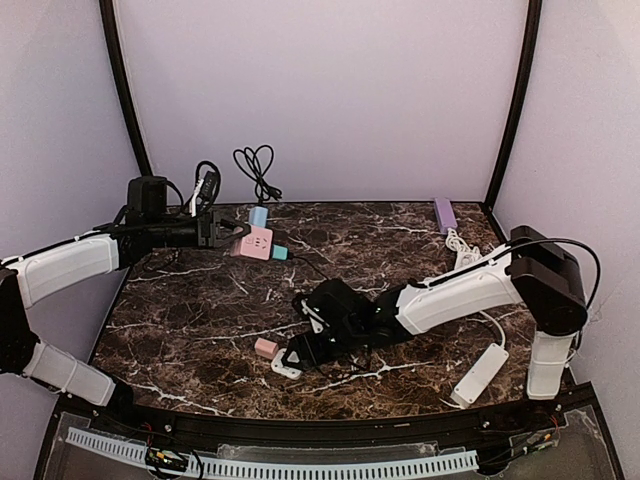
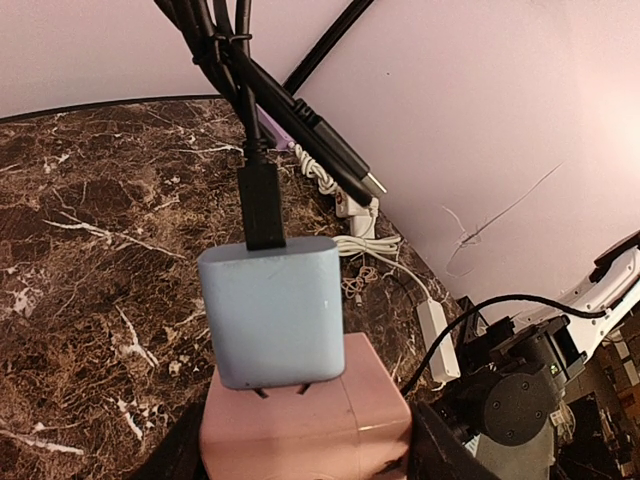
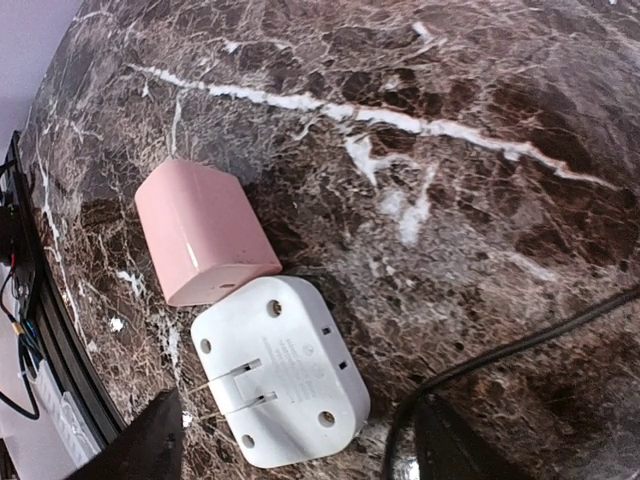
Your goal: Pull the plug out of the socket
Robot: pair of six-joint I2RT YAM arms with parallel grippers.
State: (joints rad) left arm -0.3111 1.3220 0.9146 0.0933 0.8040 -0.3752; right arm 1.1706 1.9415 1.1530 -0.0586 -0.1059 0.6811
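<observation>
While the socket (image 1: 252, 243) is sitting clamped in the left gripper (image 1: 232, 233) at the far-left table (image 1: 200, 330) corner, blue plug (image 2: 270, 315) seated, the right gripper (image 1: 300, 352) is hanging open, empty, over a white plug (image 3: 280, 375), needing a straight lift clear

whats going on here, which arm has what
The left gripper is shut on the pink socket at the back left, with a blue plug in it. The right gripper stands open over a white plug lying prongs up on the table, beside a small pink block.
</observation>
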